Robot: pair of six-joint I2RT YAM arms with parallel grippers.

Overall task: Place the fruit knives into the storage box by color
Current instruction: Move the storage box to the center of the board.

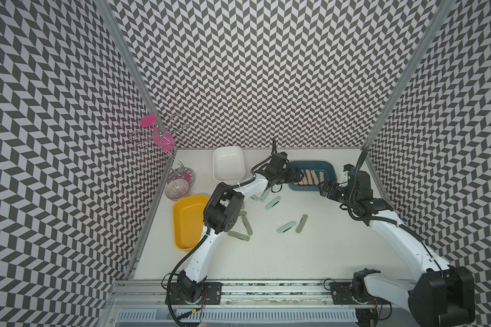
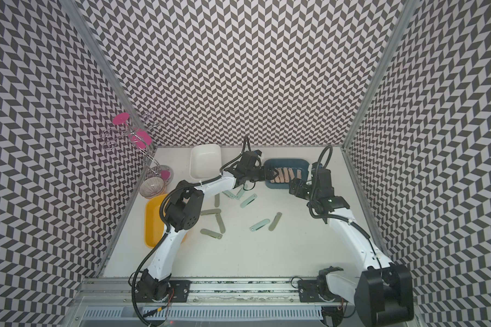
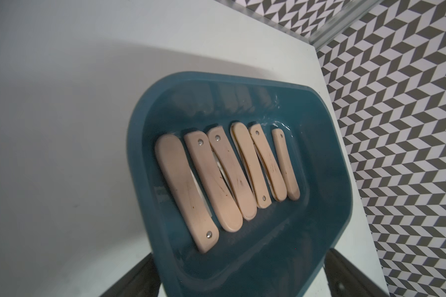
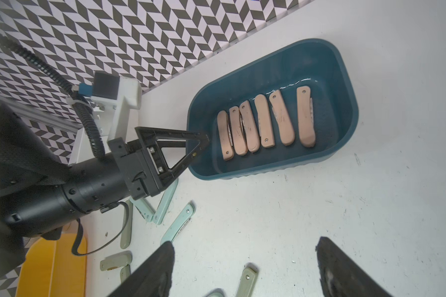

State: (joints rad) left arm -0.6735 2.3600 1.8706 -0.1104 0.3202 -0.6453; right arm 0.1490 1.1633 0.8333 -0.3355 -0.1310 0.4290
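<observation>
Tabletop (image 1: 309,260) in both top views: white, chevron-walled, open towards front rail (image 1: 267,286); green and mint fruit knives (image 1: 286,227) scattered mid-table. Left wrist: left gripper (image 3: 242,272) wide, empty, over blue box (image 3: 242,79) holding peach knives (image 3: 213,180). Right wrist: right gripper (image 4: 245,254) spread, empty

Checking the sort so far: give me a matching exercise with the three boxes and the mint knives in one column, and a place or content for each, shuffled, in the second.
Column one
1. blue box
2. white box
3. yellow box
4. mint knives

Column two
A. loose on the table
B. empty, at the table's back edge
C. holds the peach knives
D. at the table's left edge

Pairs: 1-C, 2-B, 3-D, 4-A
</observation>
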